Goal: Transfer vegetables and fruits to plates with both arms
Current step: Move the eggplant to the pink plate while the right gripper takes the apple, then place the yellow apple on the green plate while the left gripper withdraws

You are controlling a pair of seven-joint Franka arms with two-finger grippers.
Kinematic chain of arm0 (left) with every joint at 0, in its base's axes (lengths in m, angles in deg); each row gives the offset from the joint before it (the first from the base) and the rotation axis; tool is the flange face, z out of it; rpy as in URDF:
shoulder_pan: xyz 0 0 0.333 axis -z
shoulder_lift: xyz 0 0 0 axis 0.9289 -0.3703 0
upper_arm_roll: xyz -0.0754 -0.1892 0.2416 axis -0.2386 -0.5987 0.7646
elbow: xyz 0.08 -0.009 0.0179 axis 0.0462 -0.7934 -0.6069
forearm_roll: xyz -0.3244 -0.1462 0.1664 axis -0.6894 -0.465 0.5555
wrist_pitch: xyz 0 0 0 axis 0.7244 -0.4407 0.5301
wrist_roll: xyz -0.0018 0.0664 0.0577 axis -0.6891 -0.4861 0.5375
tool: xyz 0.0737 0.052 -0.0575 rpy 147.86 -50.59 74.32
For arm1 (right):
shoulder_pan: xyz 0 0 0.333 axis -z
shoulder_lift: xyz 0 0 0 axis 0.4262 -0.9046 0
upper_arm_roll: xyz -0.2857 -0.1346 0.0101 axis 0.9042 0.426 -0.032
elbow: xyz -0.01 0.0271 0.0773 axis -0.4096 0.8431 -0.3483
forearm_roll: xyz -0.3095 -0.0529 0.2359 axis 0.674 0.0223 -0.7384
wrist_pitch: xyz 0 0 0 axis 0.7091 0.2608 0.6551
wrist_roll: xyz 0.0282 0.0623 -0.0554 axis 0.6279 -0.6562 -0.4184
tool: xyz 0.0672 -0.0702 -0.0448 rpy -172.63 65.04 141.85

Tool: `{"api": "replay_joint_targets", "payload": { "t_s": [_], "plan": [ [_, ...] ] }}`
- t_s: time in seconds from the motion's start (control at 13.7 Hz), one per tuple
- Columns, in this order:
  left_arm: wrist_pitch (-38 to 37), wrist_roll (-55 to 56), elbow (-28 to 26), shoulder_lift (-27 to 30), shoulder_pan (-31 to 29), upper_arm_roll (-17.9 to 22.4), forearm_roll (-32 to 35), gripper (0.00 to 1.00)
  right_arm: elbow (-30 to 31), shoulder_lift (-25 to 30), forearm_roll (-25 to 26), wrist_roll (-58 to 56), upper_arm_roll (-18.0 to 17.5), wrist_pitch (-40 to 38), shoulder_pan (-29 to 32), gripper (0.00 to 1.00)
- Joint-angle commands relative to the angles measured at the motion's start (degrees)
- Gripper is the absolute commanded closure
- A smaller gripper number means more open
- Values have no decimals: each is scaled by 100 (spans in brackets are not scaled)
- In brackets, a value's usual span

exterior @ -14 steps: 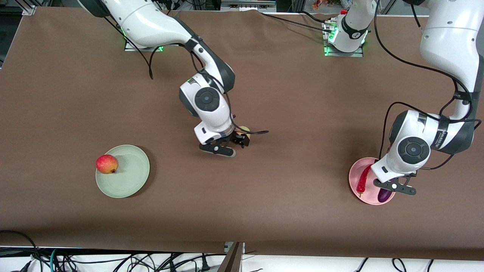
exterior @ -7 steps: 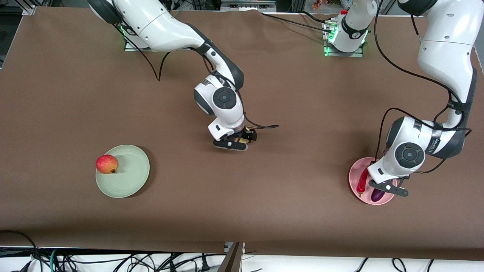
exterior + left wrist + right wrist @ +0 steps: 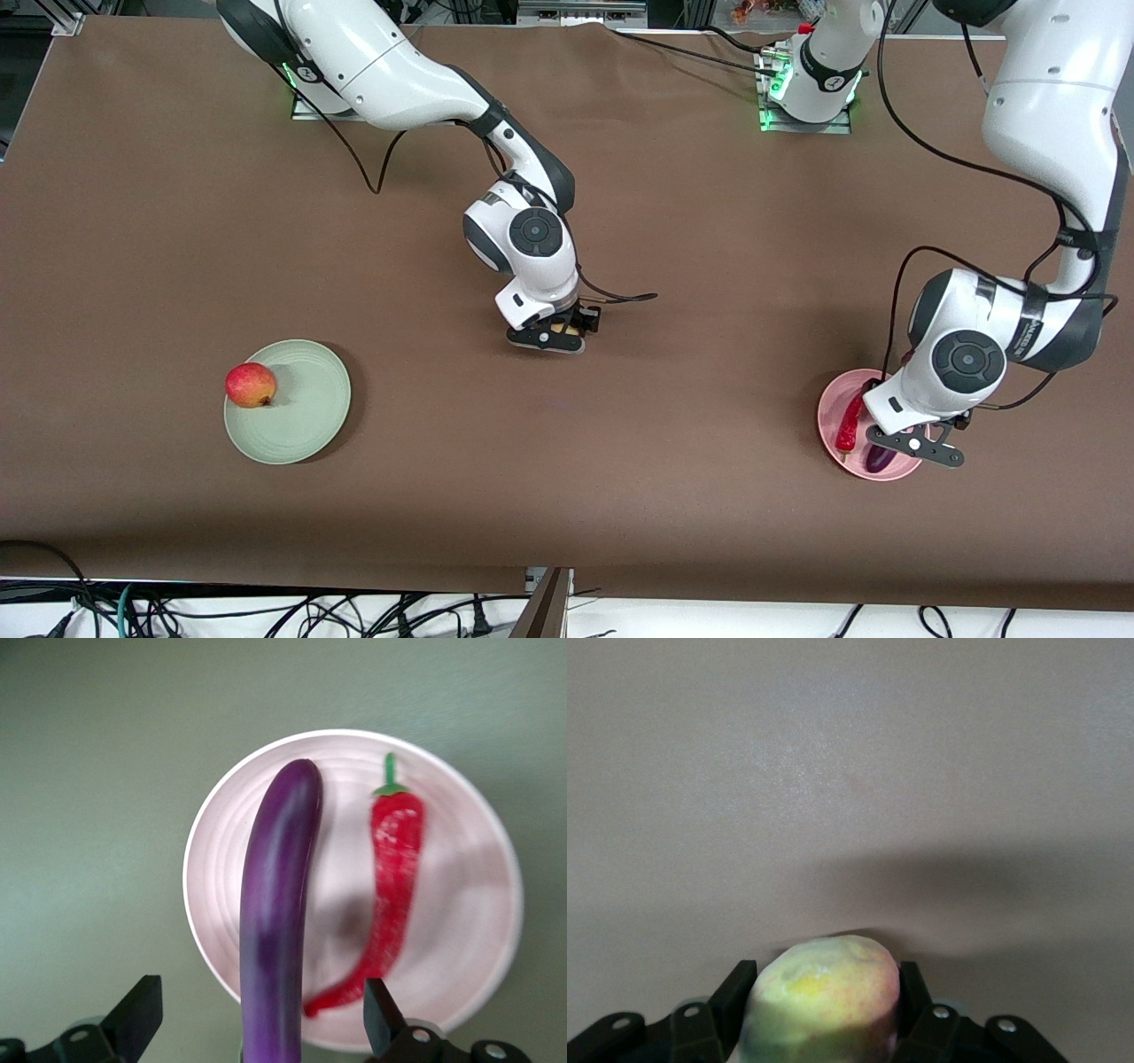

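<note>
My right gripper (image 3: 556, 337) is down at the table's middle, shut on the pale yellow-pink peach (image 3: 824, 1001), with a finger against each side; the peach barely shows in the front view (image 3: 562, 330). My left gripper (image 3: 897, 452) hangs open just over the pink plate (image 3: 828, 416), its fingers (image 3: 137, 1014) wide apart on either side of the purple eggplant (image 3: 279, 877). The eggplant (image 3: 879, 458) lies on the plate beside the red chili (image 3: 852, 424), and one end reaches past the rim. The red apple (image 3: 251, 385) sits on the mint green plate (image 3: 306, 425).
Brown table cover all round. A black cable (image 3: 620, 298) trails from the right wrist over the table. The arm bases (image 3: 806, 89) stand along the edge farthest from the front camera.
My right gripper moved toward the left arm's end, came down around the peach and closed on it. My left gripper shifted slightly over the pink plate; the eggplant stays there.
</note>
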Motion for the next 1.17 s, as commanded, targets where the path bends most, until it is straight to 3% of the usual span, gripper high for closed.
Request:
{"api": "replay_joint_targets", "payload": {
  "t_s": [0.0,0.22,0.36,0.58,0.8,0.95,1.09],
  "plan": [
    [-720,-112,-72,769,18,-136,-532,0,-53,44,71,-1,56,-34,66,91],
    [-1056,-86,-63,1630,-8,-224,-1271,0,-53,465,62,-211,30,-331,688,91],
    [-1624,-68,163,2062,10,-259,-1422,0,-62,712,18,-1349,4,-1059,1311,91],
    [-3152,-68,1173,2108,10,-365,-1843,0,-62,940,27,-3089,21,-1861,2208,91],
    [-3342,-121,1317,2177,-25,-286,-2386,0,-36,1002,44,-4357,47,-2135,2912,91],
    [-3263,-147,1151,2501,332,404,-2888,0,34,976,53,-4921,65,-2135,3369,91],
    [-3192,-139,591,2992,755,1152,-3327,0,96,924,53,-5283,56,-2091,3721,91]
  ]
}}
